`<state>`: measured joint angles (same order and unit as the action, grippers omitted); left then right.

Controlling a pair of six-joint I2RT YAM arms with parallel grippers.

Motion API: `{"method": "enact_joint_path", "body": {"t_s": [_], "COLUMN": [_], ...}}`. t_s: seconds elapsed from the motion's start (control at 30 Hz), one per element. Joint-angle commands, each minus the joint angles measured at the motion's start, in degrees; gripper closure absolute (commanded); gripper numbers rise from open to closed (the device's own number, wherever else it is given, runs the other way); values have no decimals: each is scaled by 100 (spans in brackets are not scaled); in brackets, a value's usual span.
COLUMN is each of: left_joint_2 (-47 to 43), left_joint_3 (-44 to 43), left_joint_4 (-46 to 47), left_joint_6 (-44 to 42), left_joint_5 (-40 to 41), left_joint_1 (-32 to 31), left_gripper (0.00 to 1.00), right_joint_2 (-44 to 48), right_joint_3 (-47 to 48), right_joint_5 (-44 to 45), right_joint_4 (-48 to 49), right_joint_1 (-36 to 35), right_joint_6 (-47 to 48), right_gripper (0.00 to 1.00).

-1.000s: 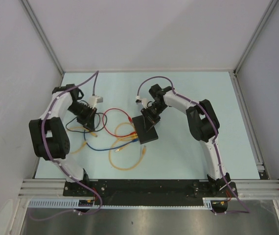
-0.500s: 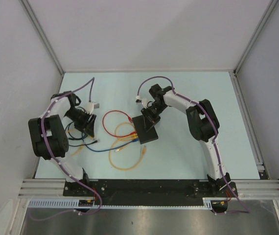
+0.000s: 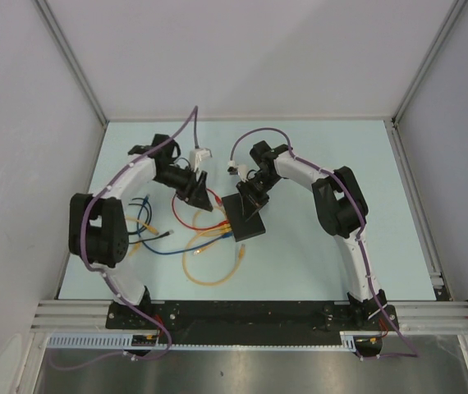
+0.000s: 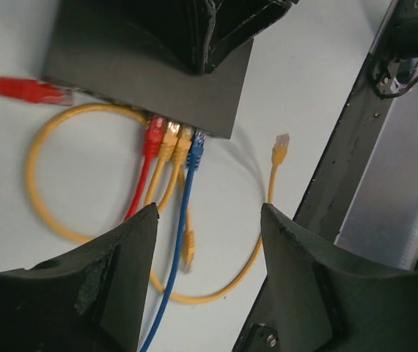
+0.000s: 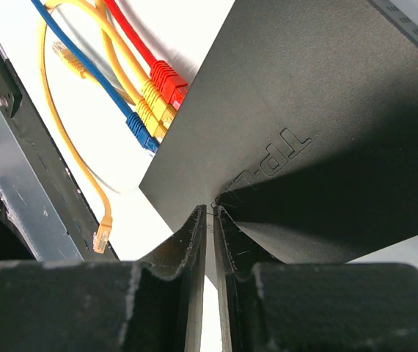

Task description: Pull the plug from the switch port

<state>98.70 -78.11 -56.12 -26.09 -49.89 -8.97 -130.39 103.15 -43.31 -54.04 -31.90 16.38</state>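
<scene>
Left claw (image 3: 204, 199), seen from above, hangs just to the left of the switch (image 3: 246, 223), which lies flat near the middle of the table (image 3: 316, 156). The right claw (image 3: 250, 203) sits on the switch's top.

From the left wrist, the left claw's fingers (image 4: 92, 286) stand wide apart with nothing between them. They point at the socket edge of the switch, where four plugs sit side by side: a red plug (image 4: 154, 136), two yellow plugs (image 4: 176, 141) and a blue plug (image 4: 196, 150). A loose yellow plug (image 4: 281, 141) lies apart on the table.

From the right wrist, the right claw's fingers are pressed together, their tips resting on the switch's top face near its corner. It pins the box rather than clamping it.

The plugs touch one another, so the wide claw could close on two at once or pinch a cable instead of a plug body. Each plug probably has a latch tab. If that stays up, the pull may drag the whole switch, and a hold that only presses from above could let the box slide or tip.
</scene>
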Motion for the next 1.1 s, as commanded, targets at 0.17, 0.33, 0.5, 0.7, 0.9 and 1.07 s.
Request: {"method": "enact_joint_path", "body": {"t_s": [0.17,0.33,0.5,0.7,0.9,1.07], "left_joint_2": [957,1468,1732,1890,2127,2277], "left_joint_3": [481,182,173,296,191,155], "left_joint_4": [1964,1956,2069,2184,1947,1877], "left_joint_6": [1589,1677,1615,1510,1194,1097], "left_joint_5": [-214,-302,-276,-293,-627,-715], "left_joint_1": [-614,-737,-860,-852,-887,-905], "left_gripper": [38,43,48,52,63,68], "right_joint_2": [-4,57,110,101,40,40], "right_joint_3": [-199,-295,-410,-463,-428,-419], "right_joint_5": [639,657,675,666,683,692], "right_joint_4": [43,52,43,43,25,17], "right_joint_1": [17,8,26,35,17,26], "right_joint_6": [295,322,348,348,348,348], "right_gripper": [85,85,84,84,84,84]}}
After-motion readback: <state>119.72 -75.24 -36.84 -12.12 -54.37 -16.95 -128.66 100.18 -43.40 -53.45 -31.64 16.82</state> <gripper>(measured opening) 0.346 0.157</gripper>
